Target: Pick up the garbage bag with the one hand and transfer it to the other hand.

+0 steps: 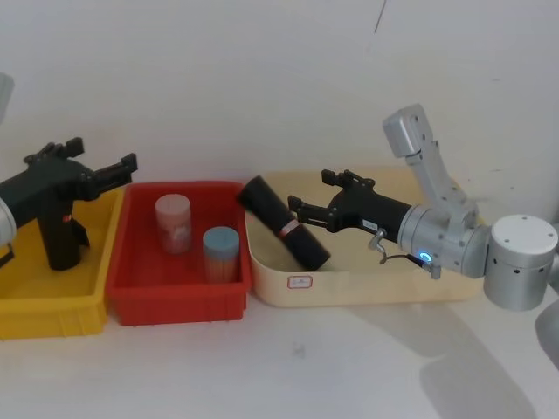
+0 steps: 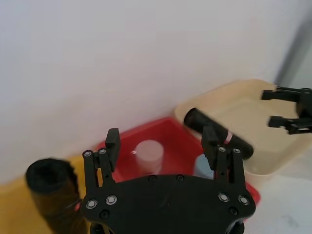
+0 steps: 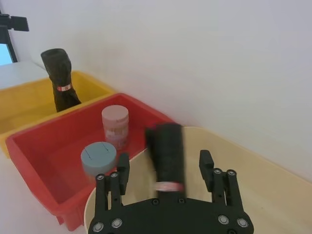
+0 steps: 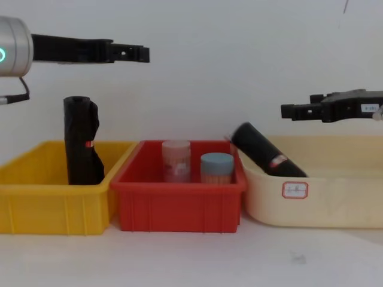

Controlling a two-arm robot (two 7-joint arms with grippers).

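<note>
We find the garbage bag (image 1: 285, 223) toppling over in the cream bin (image 1: 367, 284), its upper end in the air toward 10 o'clock. The right gripper (image 1: 310, 192) hovers above this bin, jaws apart, with the bag at its 8 o'clock (no contact, as the chest view shows). The left gripper (image 1: 103, 157), jaws likewise apart, hangs over the yellow bin (image 1: 52, 310), above another black roll (image 4: 81, 140).

Garbage bag (image 1: 272, 209): thick black roll with a red-and-white band, tilted, upper end in the air near the cream bin's (image 1: 367, 288) left rim.
Left gripper (image 4: 134, 54): fingers spread, high above the yellow bin (image 4: 36, 209).
Right gripper (image 1: 312, 192): fingers spread, just above the bag.
</note>
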